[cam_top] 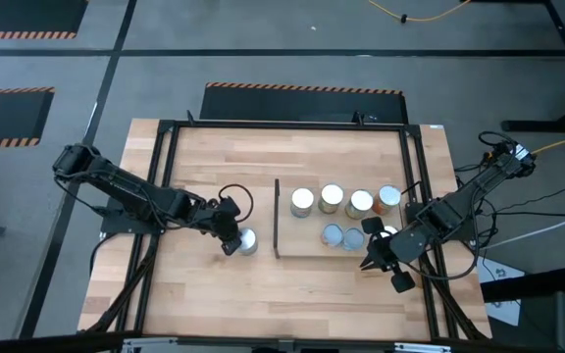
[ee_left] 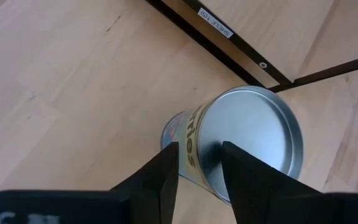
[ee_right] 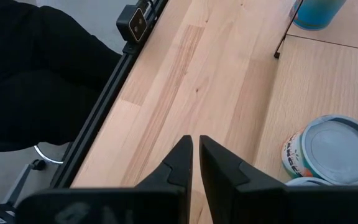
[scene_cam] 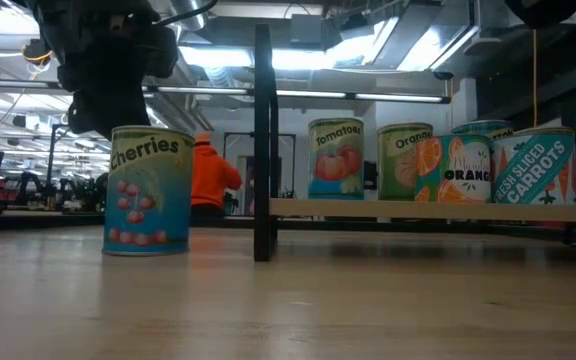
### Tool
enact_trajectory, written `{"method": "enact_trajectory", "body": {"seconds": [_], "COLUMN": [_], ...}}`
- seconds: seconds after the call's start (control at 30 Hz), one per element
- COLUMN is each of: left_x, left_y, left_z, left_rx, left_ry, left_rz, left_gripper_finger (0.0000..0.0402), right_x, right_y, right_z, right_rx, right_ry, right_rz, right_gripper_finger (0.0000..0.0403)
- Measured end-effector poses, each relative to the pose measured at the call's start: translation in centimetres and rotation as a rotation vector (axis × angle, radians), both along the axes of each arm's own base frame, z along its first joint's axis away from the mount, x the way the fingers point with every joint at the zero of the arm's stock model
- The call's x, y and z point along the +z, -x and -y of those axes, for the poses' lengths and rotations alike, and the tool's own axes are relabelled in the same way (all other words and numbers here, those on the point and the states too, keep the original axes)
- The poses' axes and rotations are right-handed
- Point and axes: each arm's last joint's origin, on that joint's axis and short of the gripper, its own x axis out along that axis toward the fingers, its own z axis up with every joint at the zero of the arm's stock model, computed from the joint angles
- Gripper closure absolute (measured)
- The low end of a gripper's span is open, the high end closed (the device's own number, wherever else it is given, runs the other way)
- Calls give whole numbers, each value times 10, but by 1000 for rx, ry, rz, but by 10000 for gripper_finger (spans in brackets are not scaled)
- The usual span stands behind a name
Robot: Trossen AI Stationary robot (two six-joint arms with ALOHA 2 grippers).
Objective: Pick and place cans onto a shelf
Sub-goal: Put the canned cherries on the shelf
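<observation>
Hovering just above the cherries can (scene_cam: 149, 190), the left gripper (cam_top: 230, 235) has its two dark fingers (ee_left: 166, 168) parted a little, one over the lid's rim and one over the lid itself, clasping nothing as far as I can see. That can stands upright on the bare tabletop (cam_top: 204, 157), directly beneath the gripper and just short of the thin dark upright panel (scene_cam: 263, 140) that ends the shelf (cam_top: 307, 250); it looks to be the last one still off the board. Beyond the panel from the gripper, the other cans (cam_top: 346, 201) stand on the pale wood shelf, a row at the back and more in front. I judge the step in hand is the pick of this final can: the fingers need to close on its rim, then lift and carry it over the panel to a free spot. The can is a smooth metal cylinder with a dull silver ridged lid and a glossy printed label. Off at the shelf's far end, the right gripper (cam_top: 379, 257) waits with its fingers pressed together and empty.
</observation>
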Motion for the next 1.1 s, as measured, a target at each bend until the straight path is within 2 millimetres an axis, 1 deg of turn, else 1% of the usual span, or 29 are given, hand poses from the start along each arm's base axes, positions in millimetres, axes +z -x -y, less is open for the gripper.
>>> {"method": "enact_trajectory", "body": {"seconds": [0.13,0.47,0.53,0.87,1.0,1.1], "left_x": [0,0,0,1,9,21], "left_y": [0,0,0,-1,-4,-7], "left_z": [0,0,0,1,7,16], "left_rx": [-2,-2,-2,-13,-63,-109], "left_ry": [2,2,1,17,72,110], "left_rz": [-2,-1,0,9,10,50], "left_gripper_finger": [307,386,396,398,400,400], "right_x": [0,0,0,0,0,0], "right_y": [0,0,0,0,0,0], "right_z": [0,0,0,0,0,0], "right_rx": [1,0,-1,-1,-1,-1], "right_ry": [0,-1,-1,-1,-1,-1], "right_rz": [0,0,0,-1,-1,-1], "right_gripper_finger": [368,368,368,368,368,368]}}
